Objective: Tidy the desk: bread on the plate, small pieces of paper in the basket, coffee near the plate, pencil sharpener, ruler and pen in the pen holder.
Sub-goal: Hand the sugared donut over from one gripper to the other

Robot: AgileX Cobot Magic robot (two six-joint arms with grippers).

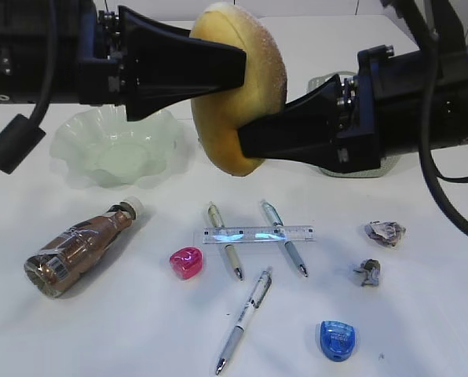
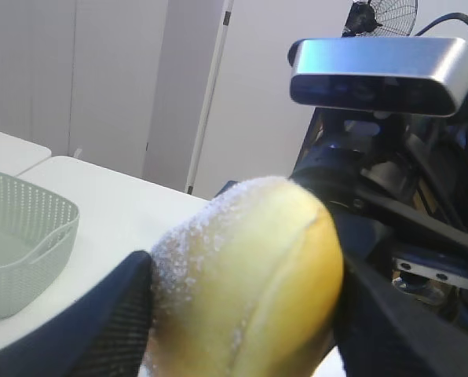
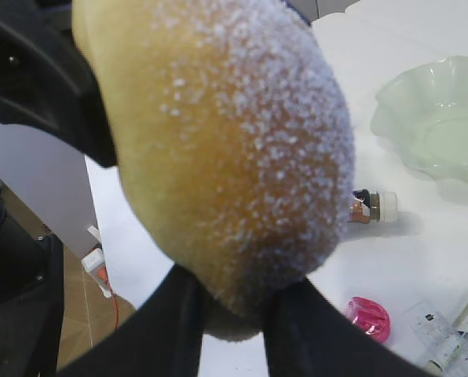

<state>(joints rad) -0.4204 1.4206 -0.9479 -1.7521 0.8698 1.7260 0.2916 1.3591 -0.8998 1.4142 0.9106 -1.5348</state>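
While it hangs on edge high above the worktop (image 1: 422, 314), the bread (image 1: 238, 86) is caught from both sides: the right fingers (image 1: 246, 141) are closed on its lower end, and the left fingers (image 1: 238, 63) stand wide around its upper part, touching it in the left wrist view. Behind and to the left sits the plate (image 1: 116, 145), bare. The basket (image 2: 22, 236) stands behind the right arm. Below lie the coffee (image 1: 81, 247) on its side, the ruler (image 1: 257, 234) across two pens (image 1: 222, 236), a third pen (image 1: 246, 318), a pink sharpener (image 1: 186, 261), a blue sharpener (image 1: 337, 339) and paper scraps (image 1: 384, 232)
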